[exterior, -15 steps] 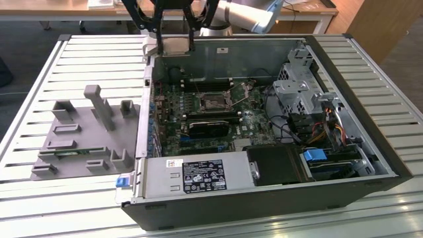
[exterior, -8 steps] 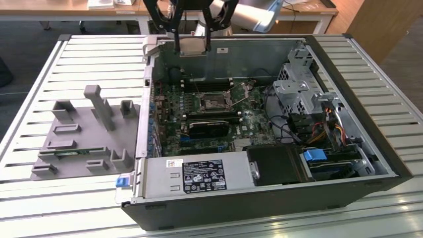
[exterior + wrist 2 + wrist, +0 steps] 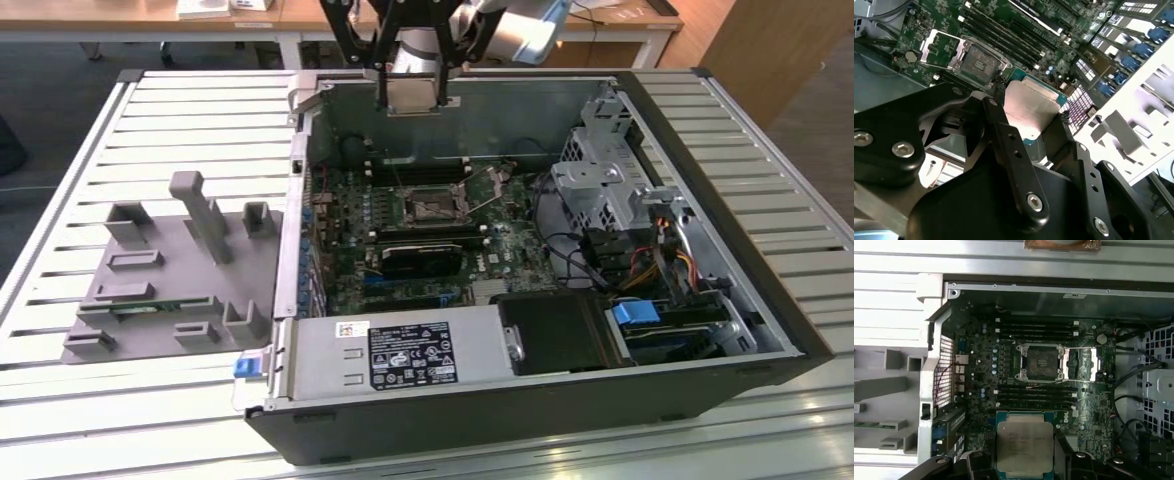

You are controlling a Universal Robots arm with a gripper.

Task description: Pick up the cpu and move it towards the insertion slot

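Note:
My gripper (image 3: pixel 414 88) hangs high over the far wall of the open computer case, shut on the cpu (image 3: pixel 412 97). In the second wrist view the cpu (image 3: pixel 1029 112) shows its silvery top, pinched at its edges between the two black fingers (image 3: pixel 1004 135) of the gripper (image 3: pixel 1030 101). In the first wrist view the cpu (image 3: pixel 1025 446) sits between the fingers, apart from the insertion slot (image 3: pixel 1041 361). The insertion slot (image 3: pixel 430 206) is a square metal-framed socket with a dark centre in the middle of the green motherboard (image 3: pixel 979 62). Nothing lies in it.
The black case (image 3: pixel 747 330) lies open on a white slatted table (image 3: pixel 187 110). Inside are a black module (image 3: pixel 420 258) near the socket, a grey power supply (image 3: pixel 400 355), a metal drive cage (image 3: pixel 614 180) and cables. A grey plastic fixture tray (image 3: pixel 174 290) sits on the exterior view's left.

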